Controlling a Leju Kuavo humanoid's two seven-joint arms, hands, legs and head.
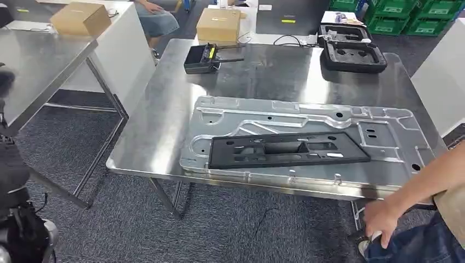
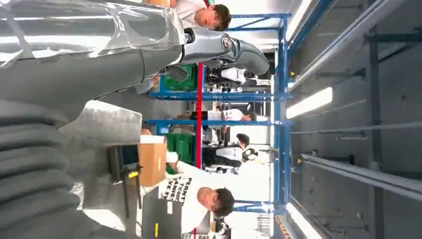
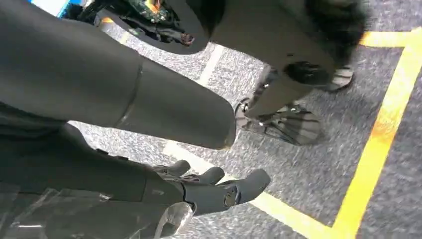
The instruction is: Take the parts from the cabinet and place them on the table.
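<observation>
Large shiny stainless-steel desk fills the middle of the head view, standing on grey carpet floor. On it lies a big stamped silver sheet-metal panel, flat, near the desk's front edge, reaching almost to the right end. Resting on top of that panel is a long flat black plastic part with cut-outs, slightly skewed, toward the panel's front side. At the far right of the desk sit two black foam moulded trays, one behind the other, touching. Far left-centre of the desk: small black box-shaped device with antenna rods. Behind it, just past the desk's far edge, a tan cardboard box; another tan cardboard box sits on a white desk just past a second steel desk at left. Green plastic crates stacked at top right. A person's forearm and hand hang by the desk's front right corner, below the top, not touching the parts. Left robot hand: grey fingers stretched out and apart, holding nothing, raised in open air with blue racking behind. Right robot hand: dark fingers extended, loosely spread, empty, hanging above carpet with a yellow floor line.
</observation>
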